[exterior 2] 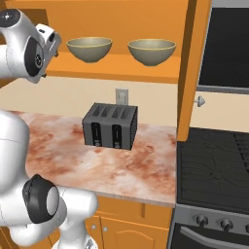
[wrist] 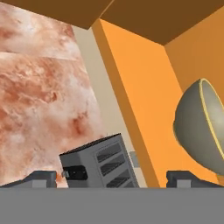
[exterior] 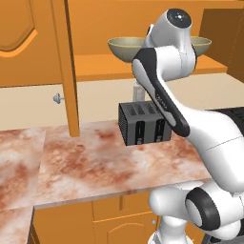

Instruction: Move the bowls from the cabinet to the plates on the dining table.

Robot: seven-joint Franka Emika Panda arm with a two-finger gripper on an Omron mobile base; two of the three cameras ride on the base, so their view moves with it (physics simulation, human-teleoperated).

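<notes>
Two bowls (exterior 2: 89, 48) side by side in the open cabinet (exterior 2: 121, 68); end effector (wrist: 118, 178) spread apart, empty.

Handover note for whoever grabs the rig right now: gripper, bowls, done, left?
Gripper: open, holding nothing, raised near the cabinet shelf, with the nearer bowl close on one side in the hand view.
Bowls: both sit upright on the open cabinet's shelf, side by side and apart, left bowl and right bowl. Cabinet doors stand open; one door hangs beside the stove.
Below the shelf: black toaster on the marbled counter.
Done: cabinet open, arm brought up to the shelf.
Left: grasp each bowl and carry it to a plate on the dining table; neither bowl moved yet.
</notes>
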